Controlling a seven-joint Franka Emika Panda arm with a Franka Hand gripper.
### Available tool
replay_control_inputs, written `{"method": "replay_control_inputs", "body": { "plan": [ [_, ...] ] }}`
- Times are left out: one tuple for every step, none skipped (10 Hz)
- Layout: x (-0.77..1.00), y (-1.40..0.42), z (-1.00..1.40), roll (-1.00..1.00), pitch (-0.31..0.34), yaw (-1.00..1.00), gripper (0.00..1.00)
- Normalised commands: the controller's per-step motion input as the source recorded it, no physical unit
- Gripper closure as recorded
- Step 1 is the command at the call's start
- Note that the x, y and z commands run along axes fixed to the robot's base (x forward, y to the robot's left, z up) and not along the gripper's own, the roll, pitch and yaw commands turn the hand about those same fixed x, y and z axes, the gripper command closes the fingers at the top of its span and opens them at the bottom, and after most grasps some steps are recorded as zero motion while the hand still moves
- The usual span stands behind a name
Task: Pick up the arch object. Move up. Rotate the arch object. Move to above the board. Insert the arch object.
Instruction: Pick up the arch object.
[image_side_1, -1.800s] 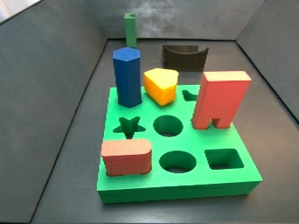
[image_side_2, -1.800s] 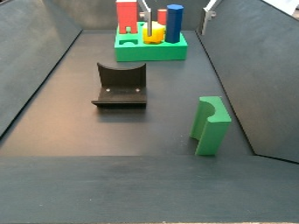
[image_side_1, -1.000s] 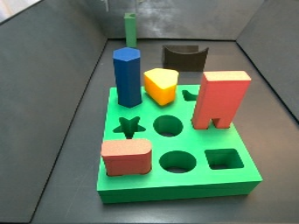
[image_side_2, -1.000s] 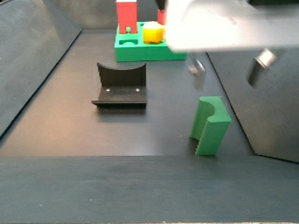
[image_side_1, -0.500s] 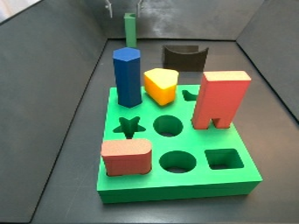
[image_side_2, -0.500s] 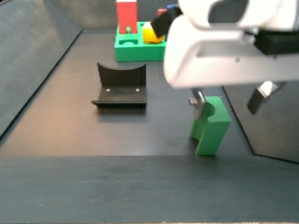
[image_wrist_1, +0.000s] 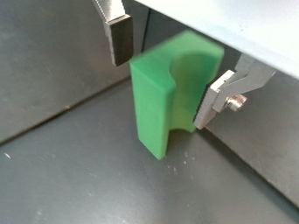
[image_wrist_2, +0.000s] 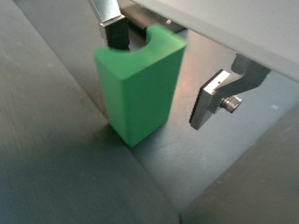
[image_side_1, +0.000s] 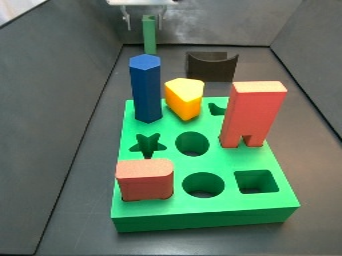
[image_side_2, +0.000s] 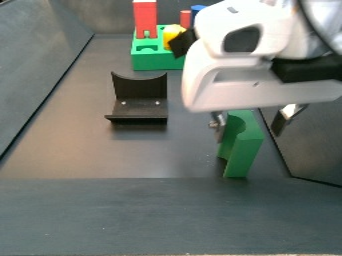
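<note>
The arch object (image_wrist_1: 163, 101) is a tall green block with a curved notch in one side, standing upright on the dark floor; it also shows in the other wrist view (image_wrist_2: 138, 87). My gripper (image_wrist_1: 166, 66) straddles its upper part, open, with a silver finger (image_wrist_2: 117, 33) on each side and gaps showing. In a side view the gripper (image_side_2: 251, 118) hangs over the arch object (image_side_2: 243, 150) near the right wall. The board (image_side_1: 201, 212) is a bright green slab, far from the arch object (image_side_1: 148, 38), where the gripper (image_side_1: 143, 12) is.
On the board stand a blue hexagonal column (image_side_1: 144, 88), a yellow piece (image_side_1: 185, 97), a tall red block (image_side_1: 251, 113) and a salmon block (image_side_1: 144, 180). The dark fixture (image_side_2: 138, 97) stands on the floor between board and arch object. Grey walls enclose the floor.
The gripper has come into view and dropped down over the arch object, its fingers now on either side of it. The arch object and board pieces have not moved.
</note>
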Motion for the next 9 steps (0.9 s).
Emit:
{"method": "replay_control_inputs", "body": {
  "plan": [
    [0.15,-0.1,0.03,0.09,0.197,0.05,0.0],
    [0.0,0.0,0.0,0.0,0.0,0.0,1.0],
    [0.0,0.0,0.0,0.0,0.0,0.0,1.0],
    [0.0,0.0,0.0,0.0,0.0,0.0,1.0],
    [0.0,0.0,0.0,0.0,0.0,0.0,1.0],
    [0.0,0.0,0.0,0.0,0.0,0.0,1.0],
    [0.0,0.0,0.0,0.0,0.0,0.0,1.0],
    [0.0,0.0,0.0,0.0,0.0,0.0,1.0],
    [0.0,0.0,0.0,0.0,0.0,0.0,1.0]
  ]
}}
